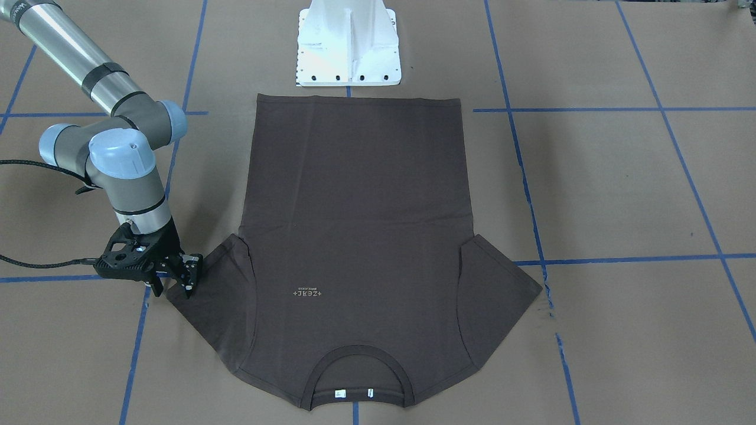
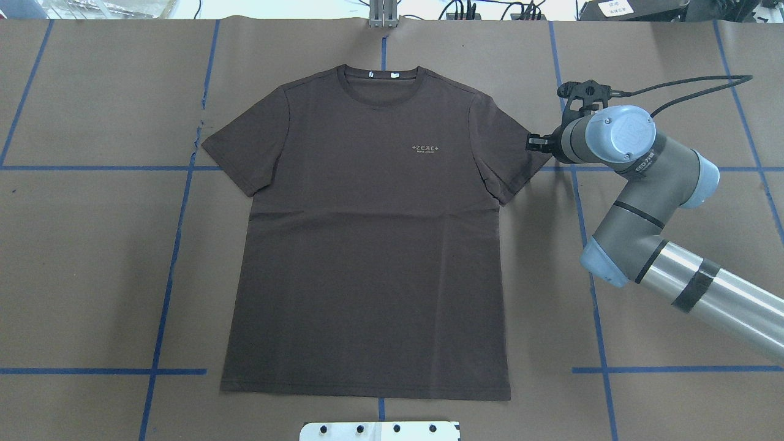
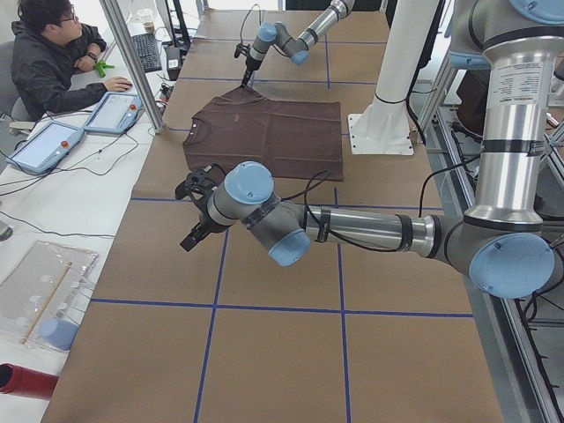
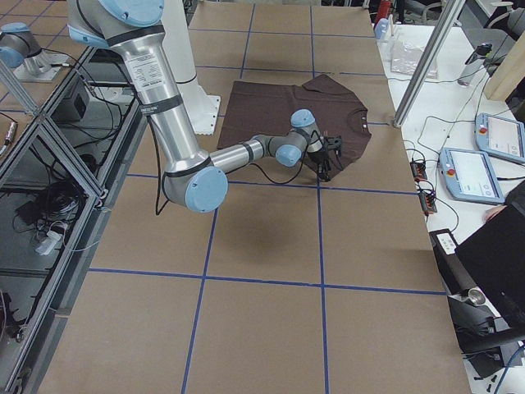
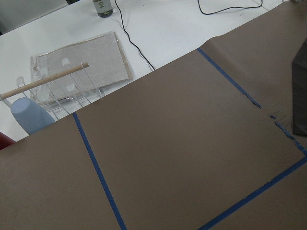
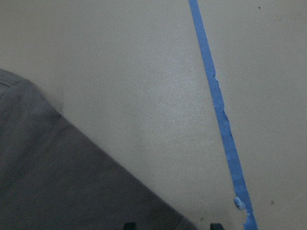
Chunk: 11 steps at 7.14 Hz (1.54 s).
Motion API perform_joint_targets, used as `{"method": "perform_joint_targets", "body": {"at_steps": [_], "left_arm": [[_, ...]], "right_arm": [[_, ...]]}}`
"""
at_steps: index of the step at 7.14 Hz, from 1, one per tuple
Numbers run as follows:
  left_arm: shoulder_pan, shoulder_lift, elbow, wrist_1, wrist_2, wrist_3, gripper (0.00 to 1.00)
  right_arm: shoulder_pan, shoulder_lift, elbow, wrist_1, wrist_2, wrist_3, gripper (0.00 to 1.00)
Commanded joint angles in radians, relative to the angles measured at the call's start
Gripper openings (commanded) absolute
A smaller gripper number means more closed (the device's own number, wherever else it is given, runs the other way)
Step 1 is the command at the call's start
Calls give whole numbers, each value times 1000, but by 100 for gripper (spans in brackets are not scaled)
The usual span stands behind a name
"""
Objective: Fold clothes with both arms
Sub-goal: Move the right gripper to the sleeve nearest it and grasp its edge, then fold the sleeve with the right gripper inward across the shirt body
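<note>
Across the table, my right gripper hangs at the outer corner of one sleeve of the dark brown T-shirt, jaws apart and clamped on nothing. The risk, as I judge it, is closing on a single layer or nipping the paper beneath. A lopsided lift would then drag and wrinkle the cloth.

From overhead, the shirt lies flat and face up mid-table, smooth, sleeves spread and hem straight. Its collar points away from my base and the pale chest logo shows.

From the left end, my left gripper hovers over bare paper, well apart from the shirt. I cannot tell how its jaws stand.

From the right end, my right arm reaches low to the sleeve.

My left wrist camera sees paper, blue tape and a dark sliver at the frame's edge.

My right wrist camera shows the sleeve hem running between my fingertips.
</note>
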Motion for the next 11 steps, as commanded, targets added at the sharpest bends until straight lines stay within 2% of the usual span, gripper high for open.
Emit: {"method": "perform_joint_targets", "body": {"at_steps": [1, 9, 11], "left_arm": [[0, 0, 0, 0, 2, 0, 100], [0, 0, 2, 0, 2, 0, 100], [0, 0, 2, 0, 0, 0, 100]], "right_arm": [[-1, 1, -4, 0, 0, -1, 61], [-1, 4, -12, 0, -1, 1, 53], [-1, 7, -12, 0, -1, 13, 0]]}}
